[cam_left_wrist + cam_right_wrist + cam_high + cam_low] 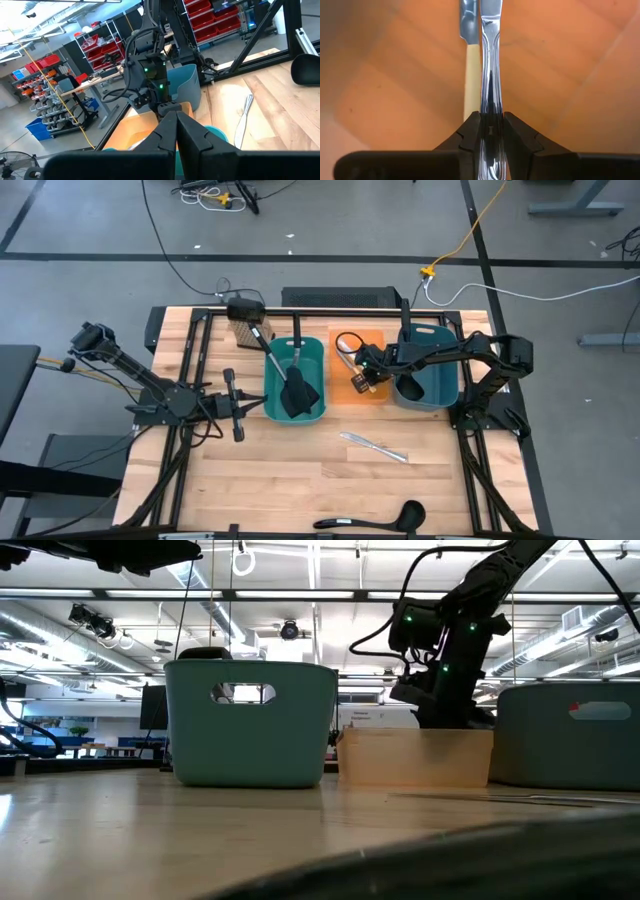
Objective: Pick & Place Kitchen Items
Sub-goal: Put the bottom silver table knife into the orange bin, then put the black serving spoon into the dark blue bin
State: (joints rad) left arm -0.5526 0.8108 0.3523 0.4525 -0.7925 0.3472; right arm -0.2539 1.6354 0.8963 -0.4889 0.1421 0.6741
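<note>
R tool (487,134) clenched on a silver knife (489,65), held over the orange bin (357,370) w/ the yellow-handled knife (471,75) lying just beside it in the bin. L tool (176,131) clenched, empty, over desk (290,470) left of teal bin (295,378) holding spatulas (298,392). 2nd silver knife (374,445) and ladle (375,519) on desk.

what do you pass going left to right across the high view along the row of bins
left pincer → teal bin holding spatulas → orange bin with right pincer over it → second teal bin
</note>
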